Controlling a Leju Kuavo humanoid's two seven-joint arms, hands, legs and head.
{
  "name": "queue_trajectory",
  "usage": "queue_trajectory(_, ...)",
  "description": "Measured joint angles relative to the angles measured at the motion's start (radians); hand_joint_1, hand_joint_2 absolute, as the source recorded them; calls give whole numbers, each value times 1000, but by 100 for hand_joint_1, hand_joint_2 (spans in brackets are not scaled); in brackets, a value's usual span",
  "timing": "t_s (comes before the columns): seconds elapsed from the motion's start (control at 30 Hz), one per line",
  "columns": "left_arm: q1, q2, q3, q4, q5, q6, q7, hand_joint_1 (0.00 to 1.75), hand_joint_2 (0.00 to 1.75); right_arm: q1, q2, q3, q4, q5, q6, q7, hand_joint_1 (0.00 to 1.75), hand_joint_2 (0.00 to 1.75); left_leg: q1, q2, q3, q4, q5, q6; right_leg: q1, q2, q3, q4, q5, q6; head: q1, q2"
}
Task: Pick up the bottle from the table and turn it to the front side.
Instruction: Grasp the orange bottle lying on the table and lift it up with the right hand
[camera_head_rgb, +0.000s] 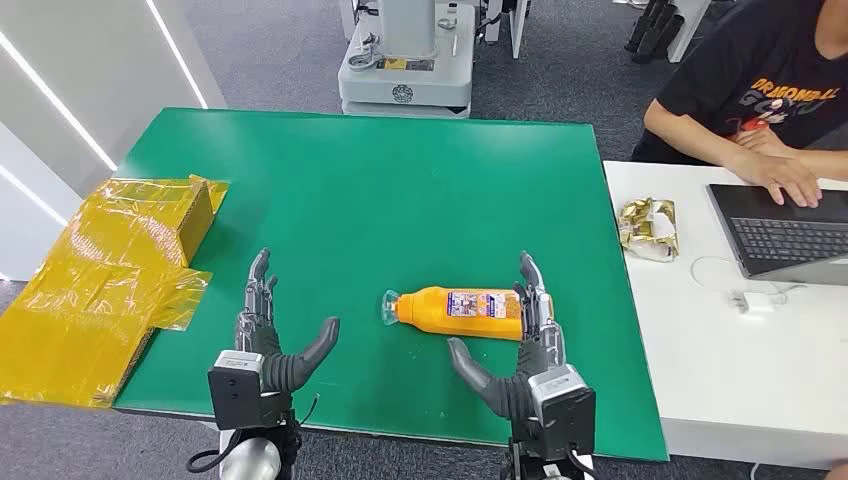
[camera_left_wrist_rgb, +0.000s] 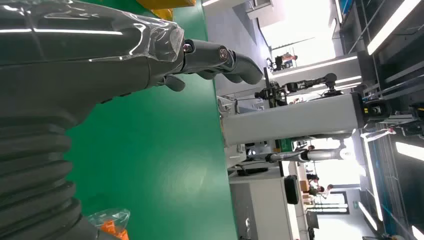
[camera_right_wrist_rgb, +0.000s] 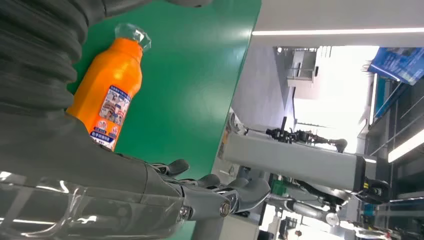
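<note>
Green and broad, the surface (camera_head_rgb: 380, 190) stretches ahead of both my hands, with a white desk (camera_head_rgb: 720, 360) butted against it on the side of my right arm, where a person (camera_head_rgb: 770, 100) works at a laptop (camera_head_rgb: 785, 235). Off beyond my left hand lies a heap of yellow wrapping and a flattened carton (camera_head_rgb: 100, 270), well apart from anything I need.

My right hand (camera_head_rgb: 520, 345) sits at the near edge of the surface, palm turned inward, fingers straight and spread, thumb angled out toward the middle; it holds nothing. My left hand (camera_head_rgb: 272, 340) mirrors it, fingers apart, thumb out and likewise bare.

Between them, but far closer to my right hand, lies the orange bottle (camera_head_rgb: 460, 312). It is on its side, long axis running across my front: the base end sits well below my raised right fingers (camera_head_rgb: 533, 295), while the clear cap (camera_head_rgb: 391, 303) points toward my left hand. From the right wrist, the bottle (camera_right_wrist_rgb: 107, 92) lies well below the hand's inner side with a printed label (camera_right_wrist_rgb: 112, 112) facing up.

I judge the right hand is the one to take it: the body lies nearer to it, well below the fingers and thumb, so reaching down and closing across its short width should catch it. The left is well apart from the cap.
</note>
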Motion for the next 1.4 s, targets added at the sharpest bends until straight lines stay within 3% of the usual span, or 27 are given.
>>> queue_trajectory(0.17, 0, 3, 0, 0, -6, -9, 0, 0, 175, -9, -12, -3, 3, 149, 17, 58, 0, 175, 0, 0, 0, 0, 0, 0, 0, 0, 0, 0, 0, 0, 0, 0)
queue_trajectory(0.27, 2, 3, 0, -3, -18, -30, 3, 0, 175, -21, -45, -26, 3, 341, 44, 117, 0, 175, 0, 0, 0, 0, 0, 0, 0, 0, 0, 0, 0, 0, 0, 0)
queue_trajectory(0.37, 6, 3, 1, -7, -24, -43, 4, 0, 175, -40, -87, -65, 4, 449, 81, 136, 0, 175, 0, 0, 0, 0, 0, 0, 0, 0, 0, 0, 0, 0, 0, 0)
queue_trajectory(0.57, 12, 3, 5, -8, -23, -58, -2, 0, 175, -88, -169, -118, 21, 539, 174, 153, 0, 175, 0, 0, 0, 1, 0, 0, -1, 0, 0, 0, 1, 1, 0, 0)
queue_trajectory(0.8, 14, 4, 5, -8, -23, -59, -4, 0, 175, -105, -198, -133, 35, 551, 179, 158, 0, 175, 0, 0, 0, 0, 0, 0, 0, 0, 0, 0, 1, 1, 0, 0)
queue_trajectory(0.93, 14, 4, 5, -8, -21, -68, -9, 0, 175, -136, -229, -130, 52, 588, 259, 164, 0, 175, 0, 0, 0, 0, 0, 0, 0, 0, 0, 0, 1, 1, 0, 0)
queue_trajectory(1.07, 10, 6, 5, -8, -13, -85, -14, 0, 175, -245, -304, -108, 132, 570, 445, 118, 0, 175, 0, 0, -1, 1, 1, 2, 0, 0, 0, 0, 2, 2, 0, 0)
queue_trajectory(1.2, -3, 8, 5, -7, 2, -108, -14, 0, 175, -414, -361, -49, 272, 554, 594, 75, 0, 175, -1, 0, -2, 1, 3, 3, -1, 0, 0, 0, 5, 2, 0, 0)
queue_trajectory(1.4, -28, 9, 5, 2, 16, -137, -8, 0, 175, -718, -358, 111, 571, 496, 714, 17, 0, 175, 0, 0, -2, 1, 6, 1, -1, 0, -1, 1, 7, 2, 0, 0)
